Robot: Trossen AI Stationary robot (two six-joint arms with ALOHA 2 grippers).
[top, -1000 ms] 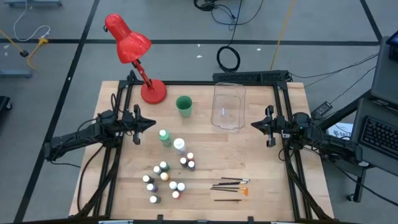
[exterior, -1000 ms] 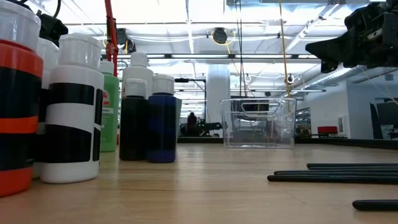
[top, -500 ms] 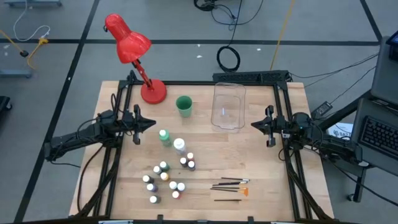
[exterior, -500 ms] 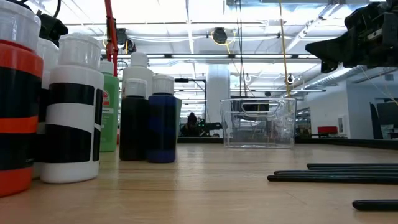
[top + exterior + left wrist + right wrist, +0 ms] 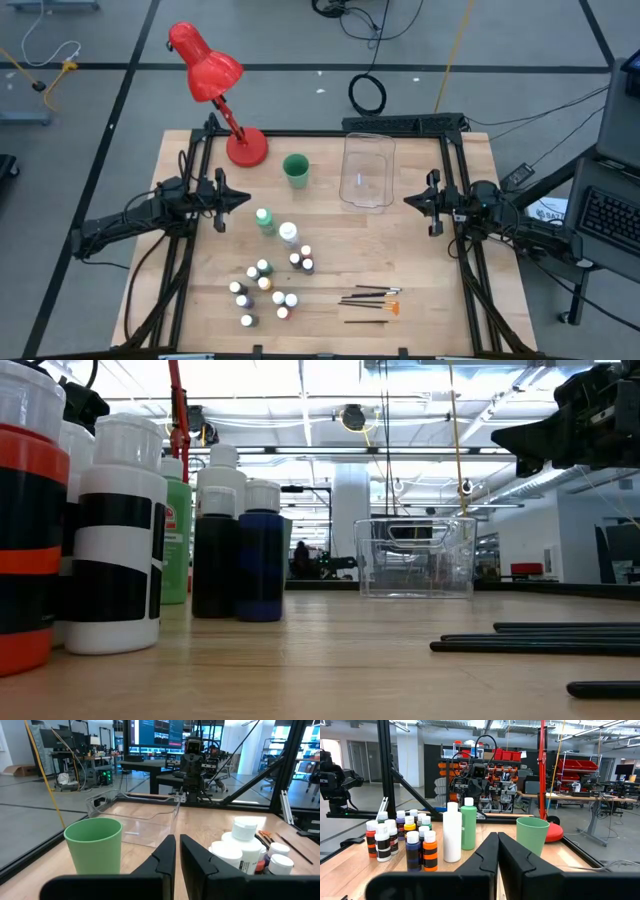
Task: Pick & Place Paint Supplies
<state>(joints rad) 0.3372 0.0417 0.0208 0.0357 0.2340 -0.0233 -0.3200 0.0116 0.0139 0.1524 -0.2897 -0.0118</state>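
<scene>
We start from the paint supplies, taking the clear plastic bin (image 5: 367, 168) as our landmark. The tiny white-capped paint bottles (image 5: 264, 290) stand in a loose cluster well toward the near-left of the bin, on the bare table (image 5: 420, 260). The green bottle (image 5: 264, 220) and the white bottle (image 5: 288, 234) stand upright just beside each other, between that cluster and the bin. The brushes (image 5: 368, 300) lie flat near the front edge, well nearer the camera side than the bin, their long axes running left to right across the table. A green cup (image 5: 295, 169) stands just left of the bin, and a red lamp (image 5: 212, 80) farther left again.

The left gripper (image 5: 240, 198) hangs at the left side, level with the bin's near end, its jaws pressed nearly together on nothing. The right gripper (image 5: 412, 200) mirrors it just right of the bin, jaws fully closed and empty. From the left gripper the two tall bottles lie just ahead and toward the table's front, so we judge the left arm nearer to every bottle; the brushes sit closer to the right arm's side, and a grasp across their thin handles would want the fingers turned to straddle that left-right axis.

Against the earlier frames we find no change: both arms and all the supplies sit exactly as they did a second ago.
</scene>
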